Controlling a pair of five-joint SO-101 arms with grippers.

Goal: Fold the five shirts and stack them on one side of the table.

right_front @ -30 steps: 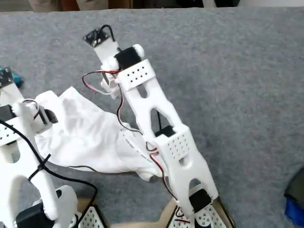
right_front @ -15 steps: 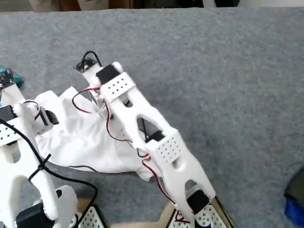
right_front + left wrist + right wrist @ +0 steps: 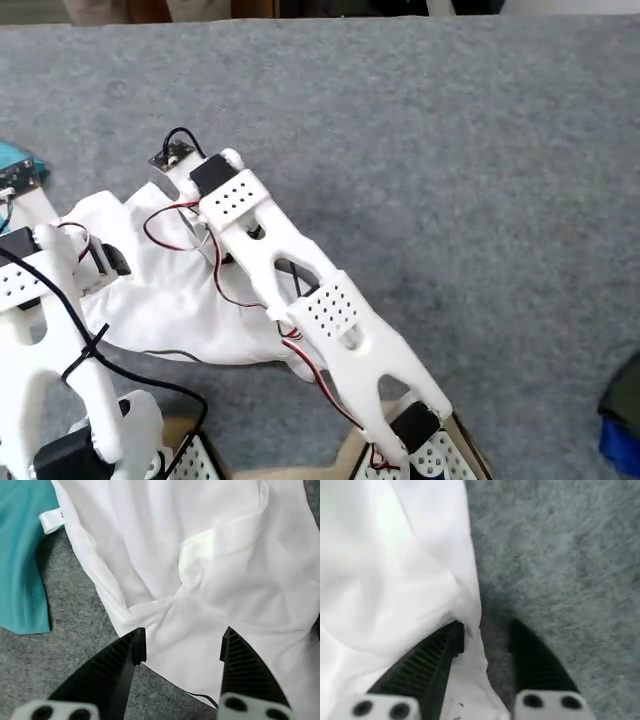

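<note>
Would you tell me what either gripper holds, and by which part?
Nothing is held: the left gripper is open over the white shirt, the right gripper closing astride its edge.

I'm looking at a white cloth shirt (image 3: 210, 570) — soft, matt, thin fabric, creasing into smooth folds, with a small white woven cloth label (image 3: 50, 521) at its edge. A teal cloth shirt (image 3: 20, 555) is showing the same matt finish and a stitched hem. The grey table covering (image 3: 480, 170) is reading as rough, fuzzy felt or carpet. The right arm's white plastic shell (image 3: 330, 310) is looking matt, with perforated panels — and the black plastic fingers (image 3: 435, 665) of the right gripper (image 3: 485, 640) are looking ribbed and faintly glossy.
</note>
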